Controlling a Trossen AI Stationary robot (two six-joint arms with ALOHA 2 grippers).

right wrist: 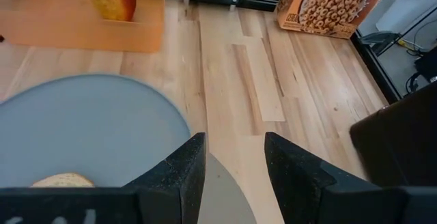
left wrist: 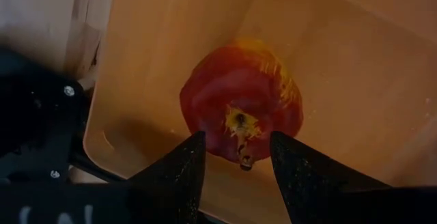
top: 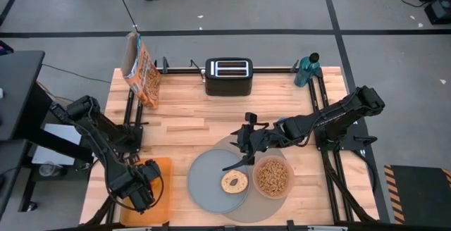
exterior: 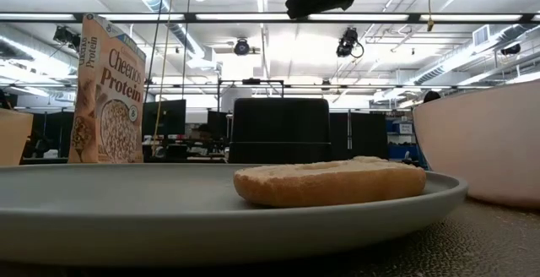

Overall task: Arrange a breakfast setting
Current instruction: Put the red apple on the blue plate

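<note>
A red apple [left wrist: 239, 111] with a yellow patch sits stem up in the orange tray [left wrist: 341, 60]. My left gripper [left wrist: 235, 138] points down over it at the table's near left [top: 141, 192]. It is open, with a finger on each side of the stem, and no touch shows. The grey plate [top: 208, 182] holds a toasted bagel half [top: 234, 182] and overlaps the round placemat [top: 275, 206]. The pink bowl [top: 272, 177] of brown cereal stands on the mat. My right gripper [right wrist: 229, 138] hangs open and empty above the plate's far edge [top: 238, 159].
A black toaster [top: 228, 76] stands at the far edge, with a cereal box [top: 141, 69] at the far left and a green bottle [top: 308, 69] at the far right. Bare wood [top: 183, 125] lies between the tray, the plate and the toaster.
</note>
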